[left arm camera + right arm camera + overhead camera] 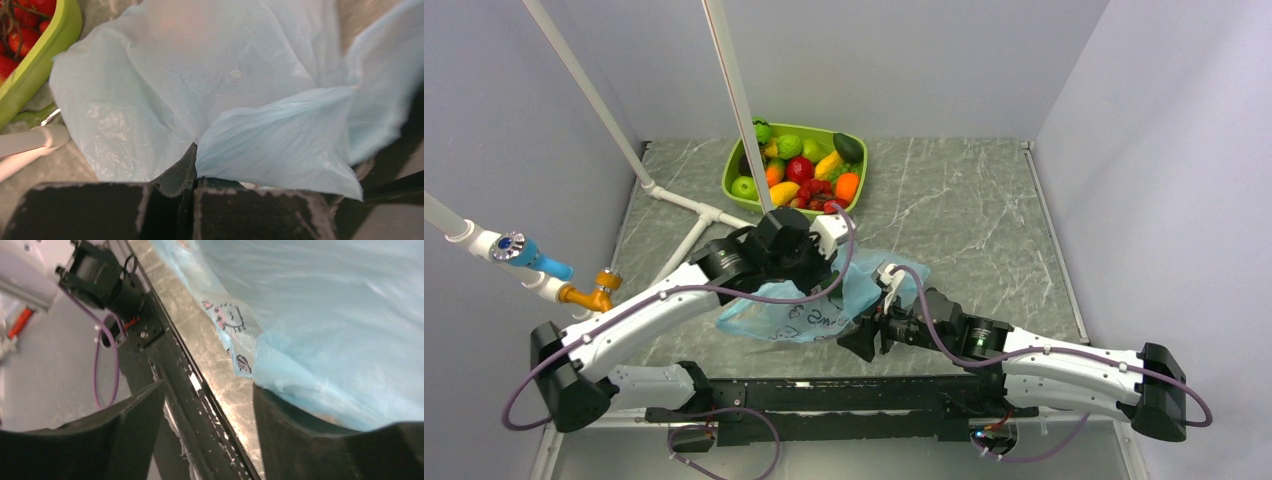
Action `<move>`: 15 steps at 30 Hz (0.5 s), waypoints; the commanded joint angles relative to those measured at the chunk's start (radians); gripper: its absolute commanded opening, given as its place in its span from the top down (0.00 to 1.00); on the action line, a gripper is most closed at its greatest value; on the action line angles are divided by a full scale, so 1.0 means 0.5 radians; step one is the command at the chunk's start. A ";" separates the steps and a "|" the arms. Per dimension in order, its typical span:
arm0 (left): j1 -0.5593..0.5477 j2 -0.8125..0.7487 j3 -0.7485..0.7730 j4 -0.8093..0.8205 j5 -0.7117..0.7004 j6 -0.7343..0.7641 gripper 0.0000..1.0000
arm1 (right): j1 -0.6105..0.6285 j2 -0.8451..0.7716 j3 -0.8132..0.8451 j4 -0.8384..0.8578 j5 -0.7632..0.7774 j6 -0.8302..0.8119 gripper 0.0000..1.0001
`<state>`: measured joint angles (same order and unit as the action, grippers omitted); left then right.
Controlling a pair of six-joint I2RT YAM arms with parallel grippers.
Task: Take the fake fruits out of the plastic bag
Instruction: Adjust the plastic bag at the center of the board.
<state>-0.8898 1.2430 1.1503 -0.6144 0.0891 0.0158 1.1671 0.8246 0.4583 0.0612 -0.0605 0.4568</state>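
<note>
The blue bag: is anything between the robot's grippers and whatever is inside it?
Only the bag itself, its thin plastic. The left gripper is shut on a fold of it, and a faint peach-coloured shape shows through beyond. The right gripper stands open at its edge.

Both arms wear white moulded shells over black joint housings: the left arm at lower left of the overhead view, the right arm at lower right. A purple cable runs along each, looping loose beside the black shoulder blocks. A black rail joins the bases. The left gripper has matte black fingers scuffed pale grey along the edges; the right gripper is plain black, its fingers wedge-shaped.
</note>
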 commanded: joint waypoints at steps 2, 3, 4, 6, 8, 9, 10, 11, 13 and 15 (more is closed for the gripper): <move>-0.004 -0.254 -0.065 0.119 0.246 -0.345 1.00 | 0.010 -0.074 0.154 -0.003 0.377 0.039 0.26; -0.004 -0.275 -0.056 0.104 0.251 -0.390 1.00 | 0.009 -0.051 0.178 -0.027 0.396 0.036 0.27; -0.003 -0.290 -0.041 0.079 0.242 -0.434 1.00 | 0.010 -0.023 0.192 -0.012 0.389 0.036 0.30; -0.006 -0.303 0.002 -0.010 0.228 -0.497 1.00 | 0.009 0.061 0.221 0.032 0.412 0.076 0.32; -0.012 -0.328 0.049 -0.119 0.189 -0.550 1.00 | 0.007 0.163 0.256 0.031 0.620 0.178 0.32; -0.015 -0.357 0.063 -0.168 0.144 -0.578 1.00 | -0.003 0.214 0.282 -0.007 0.762 0.247 0.32; -0.018 -0.398 0.068 -0.215 0.061 -0.607 1.00 | -0.024 0.268 0.302 -0.043 0.877 0.324 0.34; -0.019 -0.447 0.065 -0.252 -0.006 -0.646 1.00 | -0.073 0.315 0.304 -0.040 0.930 0.352 0.36; -0.018 -0.558 0.055 -0.311 -0.126 -0.711 1.00 | -0.238 0.429 0.296 0.068 0.792 0.330 0.42; -0.020 -0.662 0.052 -0.375 -0.227 -0.781 1.00 | -0.390 0.582 0.334 0.193 0.557 0.222 0.49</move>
<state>-0.8944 1.0256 1.1339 -0.7311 0.0937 -0.2741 1.0870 1.0183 0.5758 0.0616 0.2565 0.5751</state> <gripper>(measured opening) 0.012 0.563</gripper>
